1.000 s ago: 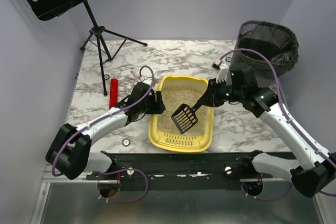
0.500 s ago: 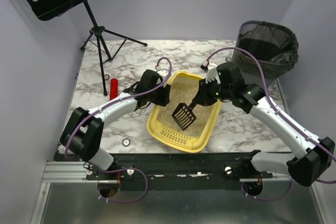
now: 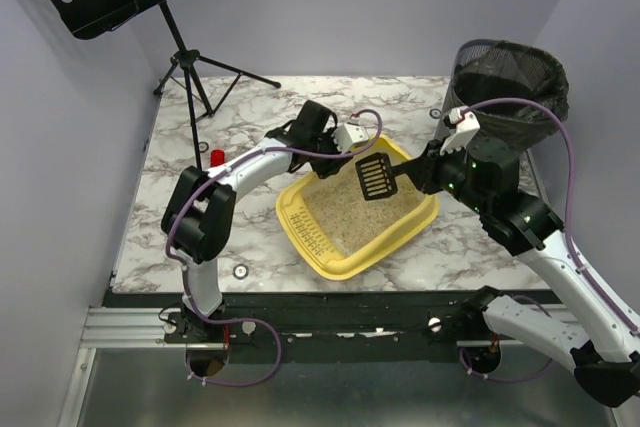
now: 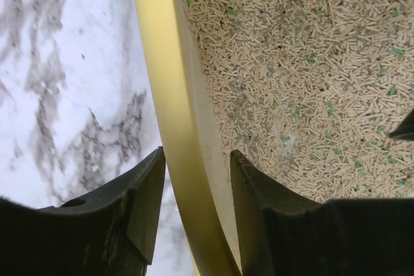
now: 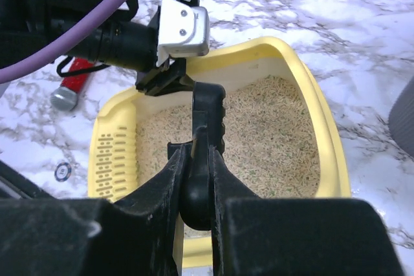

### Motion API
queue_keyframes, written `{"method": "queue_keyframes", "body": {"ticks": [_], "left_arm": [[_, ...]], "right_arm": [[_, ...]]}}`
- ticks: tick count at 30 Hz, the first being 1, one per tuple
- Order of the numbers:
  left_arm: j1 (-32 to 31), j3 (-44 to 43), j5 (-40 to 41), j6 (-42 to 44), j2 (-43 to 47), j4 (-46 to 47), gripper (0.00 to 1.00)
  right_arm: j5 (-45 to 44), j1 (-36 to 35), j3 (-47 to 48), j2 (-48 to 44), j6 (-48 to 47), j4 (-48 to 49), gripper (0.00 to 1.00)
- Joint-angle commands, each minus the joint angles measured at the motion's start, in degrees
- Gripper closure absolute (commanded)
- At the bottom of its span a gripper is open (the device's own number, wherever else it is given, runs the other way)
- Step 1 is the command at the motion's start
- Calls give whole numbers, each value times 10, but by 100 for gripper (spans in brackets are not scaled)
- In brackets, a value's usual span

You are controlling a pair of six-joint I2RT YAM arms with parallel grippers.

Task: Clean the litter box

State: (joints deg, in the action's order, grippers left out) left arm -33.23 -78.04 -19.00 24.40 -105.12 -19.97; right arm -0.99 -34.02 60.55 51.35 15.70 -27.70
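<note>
The yellow litter box (image 3: pixel 345 265) lies slantwise mid-table, its slotted sieve end (image 3: pixel 306 233) at the near left and beige litter (image 3: pixel 362 209) inside. My left gripper (image 3: pixel 352 151) is open around its far rim (image 4: pixel 162 95), one finger outside, one over the litter (image 4: pixel 291 82). My right gripper (image 3: pixel 420 175) is shut on the handle of a black slotted scoop (image 3: pixel 377 177), held above the box's far end. In the right wrist view the scoop handle (image 5: pixel 208 114) sits between my fingers (image 5: pixel 200 150), above the box (image 5: pixel 326 127), with the left gripper (image 5: pixel 169 79) behind.
A grey mesh bin with a black bag (image 3: pixel 510 82) stands at the far right. A black music stand (image 3: pixel 190 67) stands far left. A red cylinder (image 3: pixel 216 159) lies left of the box. A small washer (image 3: pixel 241 271) lies near the front edge.
The left gripper swung to the far right with the rim, turning the box clockwise. The right gripper lifted the scoop out of the litter and drew back to the right.
</note>
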Motion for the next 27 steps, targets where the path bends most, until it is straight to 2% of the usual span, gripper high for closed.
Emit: {"method": "queue_keyframes", "body": {"ticks": [1,2,3,4,5,6,7,8,9,12,14,15,18,19,24,27], "left_arm": [[-2,-148,-45,158,-63,-86,74],[-2,-170,-50,179,-88,-109,63],[-2,-186,-52,179,-97,-124,47],[-1,-196,-42,170,-101,-112,27],[3,-192,-22,113,-100,-85,22],[6,-186,2,68,-98,-16,16],[9,-181,23,34,-95,4,7],[18,-179,64,1,-82,25,3],[24,-178,82,-74,-72,52,1],[41,-135,120,-175,0,113,1],[44,-71,163,-225,51,144,1],[45,-51,200,-241,99,150,1],[45,24,289,-358,189,124,1],[46,58,300,-413,208,107,1],[46,183,342,-526,336,68,1],[46,246,310,-565,383,66,1]], "right_arm": [[-67,0,-22,-5,2,19,100],[-73,0,-23,-2,0,17,100],[-81,0,-23,-1,-1,13,100],[-86,0,-25,1,-2,11,99],[-90,0,-27,2,-2,11,100],[-100,1,-27,2,-3,11,100],[-103,1,-27,2,1,12,100],[-103,1,-25,2,2,11,100],[-99,1,-24,2,2,12,100],[-85,0,-24,-3,2,19,100],[-81,0,-25,-8,1,26,100],[-87,0,-25,-10,4,29,100],[-95,1,-28,-25,19,34,100],[-94,1,-32,-29,27,35,100],[-80,1,-55,-66,38,58,100],[-75,1,-71,-79,45,69,100]]}}
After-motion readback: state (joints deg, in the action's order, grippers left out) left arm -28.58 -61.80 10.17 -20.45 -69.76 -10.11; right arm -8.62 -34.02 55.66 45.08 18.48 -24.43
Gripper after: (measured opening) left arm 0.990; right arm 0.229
